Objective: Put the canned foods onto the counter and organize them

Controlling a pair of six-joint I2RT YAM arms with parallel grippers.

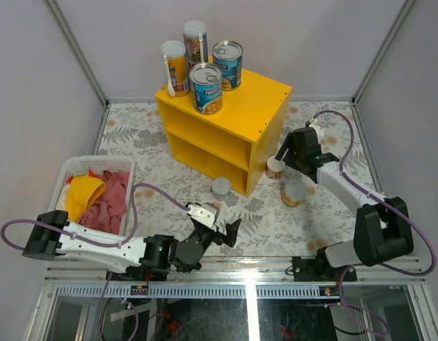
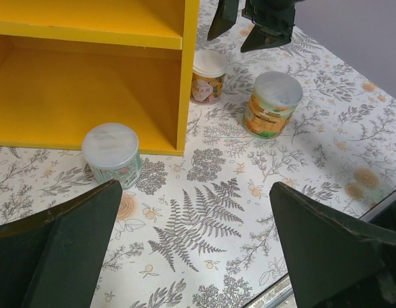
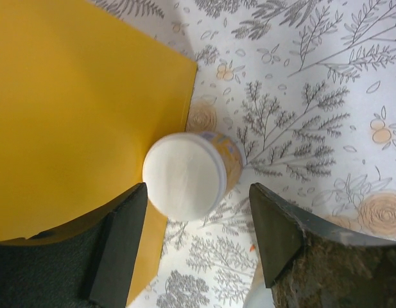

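- We are holding the left gripper (image 2: pixel 194 212) well above the table (image 2: pixel 204 244). Its jaws are spread wide with nothing between them.
- The green can (image 2: pixel 111 154) is standing ahead of it, off its left finger, just in front of the counter's (image 2: pixel 88 25) lower compartment.
- We are judging this can to be light, rigid and smooth-walled, with a pale lid that may only be pressed on. So we are planning to take it across the wall, below the lid.
- Farther ahead of the left gripper, four cans (image 1: pixel 206 88) are standing upright on the counter's top.
- We are hovering the right gripper (image 3: pixel 196 192) straight above the small can (image 3: pixel 185 174), which is standing upright just beside the counter's corner.
- Its jaws are about three-quarters apart with one finger on each side of the can. A gap is showing on both sides, so nothing is being clamped.
- We are reckoning the small can to be stiff, light and easy to tip, so a square grip at mid-wall is looking safest.
- The orange can (image 1: pixel 294 192) is standing just behind the right gripper's fingers, on the base side, with nothing gripping it.
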